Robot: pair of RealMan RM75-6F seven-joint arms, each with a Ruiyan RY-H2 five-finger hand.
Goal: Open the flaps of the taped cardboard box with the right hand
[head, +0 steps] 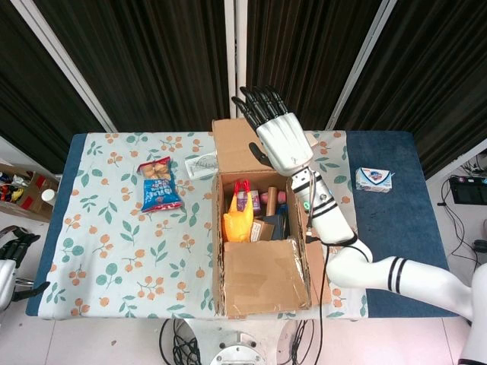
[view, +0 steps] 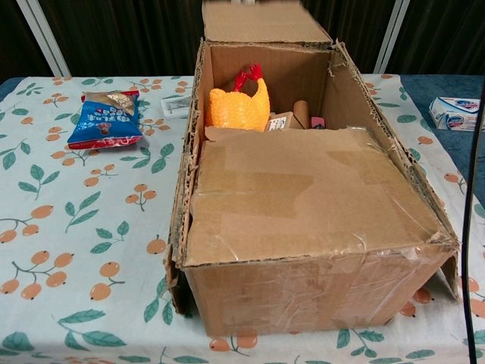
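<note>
The taped cardboard box (head: 262,251) (view: 303,227) stands mid-table. Its far flap (head: 234,144) (view: 264,21) is folded back away from me, baring a yellow rubber chicken (head: 237,220) (view: 239,102) and other small items inside. The near flap (head: 262,275) (view: 303,193) lies flat over the front half, with tape along its front edge. In the head view my right hand (head: 280,137) hovers over the far flap's right part, fingers stretched out and spread, holding nothing. My left hand (head: 11,262) hangs off the table's left edge, holding nothing. The chest view shows neither hand.
A blue snack bag (head: 160,185) (view: 104,117) and a printed card (head: 202,163) lie left of the box. A white soap box (head: 373,179) (view: 457,112) sits on the blue strip at the right. A black cable (view: 474,152) hangs at the chest view's right edge.
</note>
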